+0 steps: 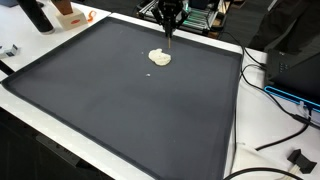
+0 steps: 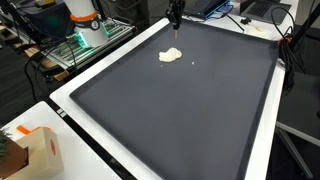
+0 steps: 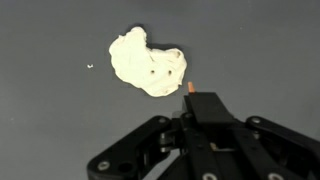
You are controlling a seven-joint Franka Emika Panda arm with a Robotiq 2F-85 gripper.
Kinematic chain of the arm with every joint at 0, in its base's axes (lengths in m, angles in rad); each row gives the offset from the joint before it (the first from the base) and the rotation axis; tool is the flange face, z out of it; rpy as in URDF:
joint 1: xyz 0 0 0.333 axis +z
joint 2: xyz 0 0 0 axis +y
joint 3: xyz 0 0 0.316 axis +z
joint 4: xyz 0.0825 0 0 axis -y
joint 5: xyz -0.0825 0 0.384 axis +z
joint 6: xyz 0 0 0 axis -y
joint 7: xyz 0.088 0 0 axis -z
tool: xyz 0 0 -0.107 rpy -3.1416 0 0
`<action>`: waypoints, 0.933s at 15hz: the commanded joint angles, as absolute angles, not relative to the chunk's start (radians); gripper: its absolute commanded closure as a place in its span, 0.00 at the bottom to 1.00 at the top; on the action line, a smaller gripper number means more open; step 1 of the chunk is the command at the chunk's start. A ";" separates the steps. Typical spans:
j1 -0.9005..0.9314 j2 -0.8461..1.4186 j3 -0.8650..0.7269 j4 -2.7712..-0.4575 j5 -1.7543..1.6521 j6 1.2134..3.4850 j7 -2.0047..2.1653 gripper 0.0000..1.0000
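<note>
Scene: dark mat (image 1: 120, 110) covers most of a white table (image 1: 40, 130). A cream lump (image 3: 147, 62), soft-looking with an irregular outline, lies on the far part of the mat, roughly mid-width, in both exterior views (image 1: 160, 58) (image 2: 171, 55). A tiny pale crumb (image 3: 89, 67) lies near it, apart from it.

End effector: gripper (image 3: 195, 100) hangs just beyond the lump's far edge (image 1: 170, 40). In the wrist view the jaws stand drawn together, with no gap visible between them. A small orange speck (image 3: 188, 88) shows right at the tips. Cannot tell whether it is pinched there or part of the fingers. The lump itself is not in the jaws.

Contact: the tips sit close beside the lump's edge in the wrist view. Touching or just clear cannot be told from any view.

Progress, as judged: the arm is positioned at the lump. The lump rests flat on the mat, unlifted, in one piece apart from the crumb. No grasp on it is made.

Surroundings: a cardboard box (image 2: 40, 150) on the near table corner, cables (image 1: 280, 120) off the mat's right side.
</note>
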State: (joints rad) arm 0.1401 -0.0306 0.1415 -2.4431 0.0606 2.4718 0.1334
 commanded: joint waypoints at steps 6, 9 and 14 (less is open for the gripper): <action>0.123 -0.013 0.109 -2.452 0.343 2.457 -0.240 0.97; 0.113 0.005 0.104 -2.447 0.415 2.450 -0.341 0.97; 0.090 0.035 0.102 -2.438 0.524 2.429 -0.502 0.97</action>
State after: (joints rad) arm 0.1049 0.0218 0.1061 -2.4433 0.4547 2.4640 -0.4039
